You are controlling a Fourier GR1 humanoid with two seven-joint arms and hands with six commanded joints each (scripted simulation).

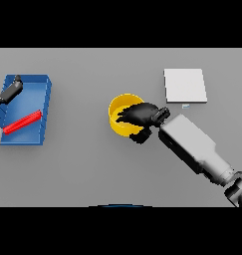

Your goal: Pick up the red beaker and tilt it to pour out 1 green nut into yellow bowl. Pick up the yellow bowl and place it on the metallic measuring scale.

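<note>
1. Grey table (92,169): flat, plain surface filling the whole scene.
2. Right hand (140,115): dark, on a white and grey arm that comes in from the lower right. It lies over the yellow bowl, fingers curled across the opening and thumb down at the near rim, but it does not yet grip the bowl.
3. Yellow bowl (117,122): round, directly under the right hand, its right half covered by the hand. Whether anything lies inside cannot be told.
4. Scale (185,85): pale square plate, beyond the right hand and to its right, apart from the bowl. A small light tab sits at its near edge.
5. Left hand (12,88): dark, at the far left edge, over the far corner of the blue tray. Whether its fingers are curled or straight cannot be told.
6. Blue tray (43,84): rectangular, beneath and just nearer than the left hand, well apart from the right hand.
7. Red beaker (23,122): long, thin, red shape lying slantwise in the tray, nearer than the left hand and not touching it.
</note>
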